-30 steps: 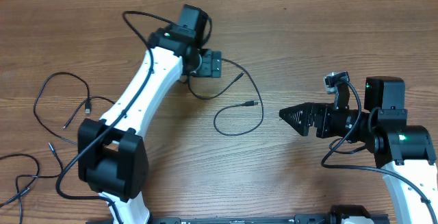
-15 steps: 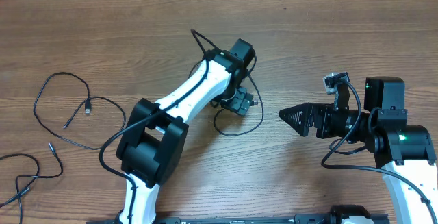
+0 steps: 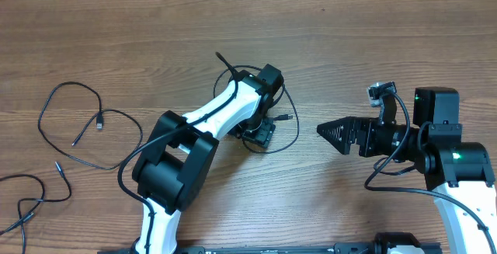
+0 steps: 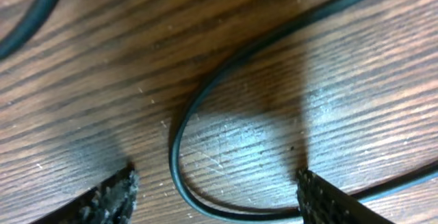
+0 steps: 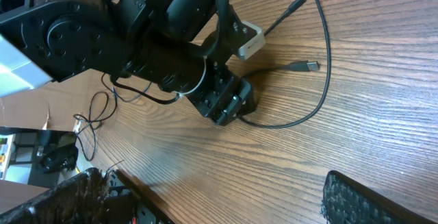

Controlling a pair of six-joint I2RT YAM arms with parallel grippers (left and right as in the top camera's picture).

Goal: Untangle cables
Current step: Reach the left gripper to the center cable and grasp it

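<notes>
Scuffed wood-grain table (image 4: 239,142), smooth black cable (image 4: 172,154), seemingly rubbery, rough-textured left gripper fingers (image 4: 328,200)

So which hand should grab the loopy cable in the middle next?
Probably the left hand. It hangs open right over the cable, a finger on each side. The right hand is open too, but off to the side, away from it.

The left end effector (image 3: 262,135) stands over the loop of one cable (image 3: 297,136), between other cables (image 3: 101,120) and the right end effector (image 3: 321,130).
</notes>
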